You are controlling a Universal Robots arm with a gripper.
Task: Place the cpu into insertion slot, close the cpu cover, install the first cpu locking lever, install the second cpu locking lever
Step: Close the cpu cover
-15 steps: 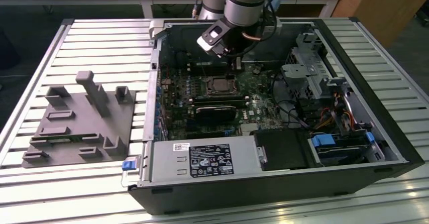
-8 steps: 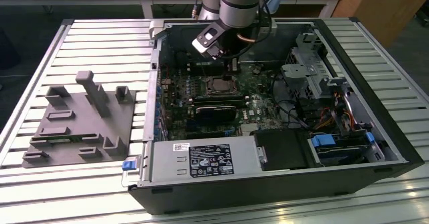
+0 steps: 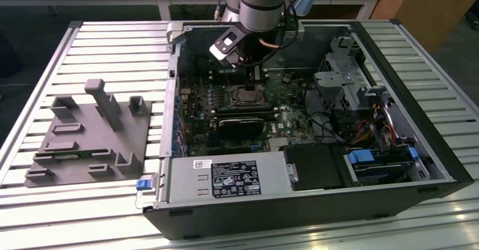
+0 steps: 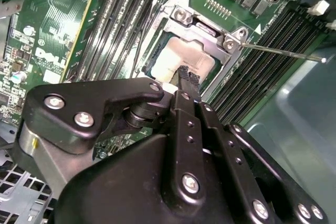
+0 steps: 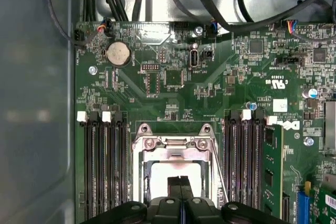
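Second wrist view: closed, empty hand [image 4: 187, 75] is poised over cpu [image 4: 178, 59]; cpu cover [image 4: 210, 31] seems lowered, locking lever [image 4: 283, 51] judged unlatched.

A slatted metal table [image 3: 105, 45] carries an open computer case [image 3: 314, 219] lying on its side. A grey fixture [image 3: 82, 149] lies just beside it, on the exterior view's left.

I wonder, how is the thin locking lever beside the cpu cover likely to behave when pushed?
The locking lever is a thin wire rod, so it probably flexes springily. Smooth and round, it may slip off the gripper. Anchored near the cpu cover's corner, it likely pivots.
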